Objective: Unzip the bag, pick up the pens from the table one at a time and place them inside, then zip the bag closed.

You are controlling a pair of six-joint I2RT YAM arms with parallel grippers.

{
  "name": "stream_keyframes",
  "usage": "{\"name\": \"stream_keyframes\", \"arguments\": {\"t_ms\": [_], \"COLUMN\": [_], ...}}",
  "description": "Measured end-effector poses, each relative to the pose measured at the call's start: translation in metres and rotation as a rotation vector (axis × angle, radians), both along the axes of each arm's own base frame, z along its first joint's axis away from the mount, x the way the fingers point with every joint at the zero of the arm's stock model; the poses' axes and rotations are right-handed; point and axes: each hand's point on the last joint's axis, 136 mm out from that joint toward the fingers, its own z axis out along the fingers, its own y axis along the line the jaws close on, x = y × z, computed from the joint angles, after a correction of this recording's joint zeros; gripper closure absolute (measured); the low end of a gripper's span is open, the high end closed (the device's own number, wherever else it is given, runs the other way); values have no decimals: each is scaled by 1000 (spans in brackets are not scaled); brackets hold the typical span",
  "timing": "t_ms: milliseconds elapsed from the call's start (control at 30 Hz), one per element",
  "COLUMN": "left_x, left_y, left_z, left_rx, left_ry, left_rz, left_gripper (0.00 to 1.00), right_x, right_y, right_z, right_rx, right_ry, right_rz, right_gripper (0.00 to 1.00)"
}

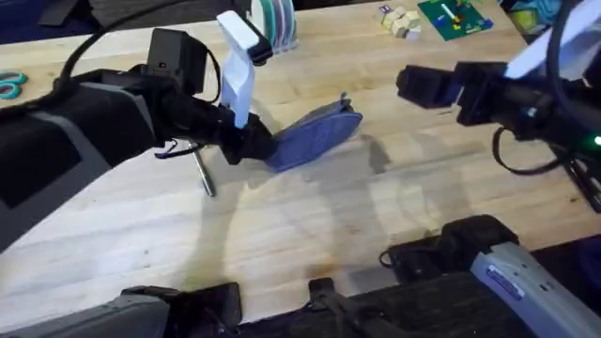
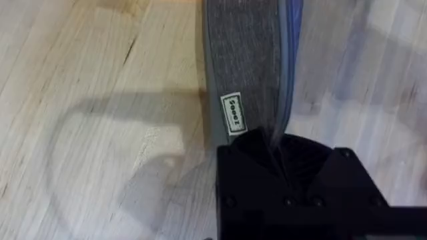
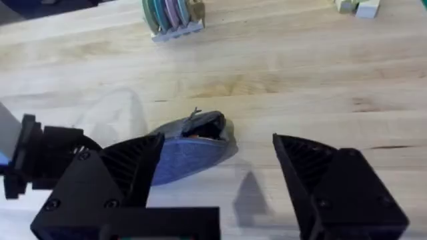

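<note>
Overhead, the left gripper (image 1: 255,143) pinched the near-left end of the blue-grey bag (image 1: 316,137) at mid-table (image 1: 310,235); a silvery pen (image 1: 204,174) lay just left, scissors (image 1: 9,86) at the far left edge. The left wrist view showed the pouch's white label (image 2: 232,113) beside the clamped fingers. From the right wrist, the right gripper (image 3: 220,175) hung spread wide, the bag (image 3: 190,150) beyond it gaping at its zipper end, a disc rack (image 3: 172,16) farther off.

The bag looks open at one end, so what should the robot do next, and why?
Probably bring the open right hand down to the zipper pull and tug the bag closed. The left hand pins the bag's other end, and orange shows inside. One grey pen lies on the table, though.
</note>
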Motion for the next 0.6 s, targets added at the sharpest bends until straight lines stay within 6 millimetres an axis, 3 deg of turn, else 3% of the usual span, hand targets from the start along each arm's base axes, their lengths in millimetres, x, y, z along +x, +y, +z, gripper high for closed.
{"name": "stream_keyframes", "arguments": {"t_ms": [333, 600], "left_x": [0, 0], "left_y": [0, 0], "left_z": [0, 0], "left_rx": [0, 0], "left_ry": [0, 0], "left_rz": [0, 0], "left_gripper": [960, 960], "right_x": [28, 59], "right_y": [12, 47], "right_z": [-41, -64], "right_rx": [131, 151], "right_ry": [195, 248], "right_rz": [-4, 107], "right_gripper": [4, 4]}}
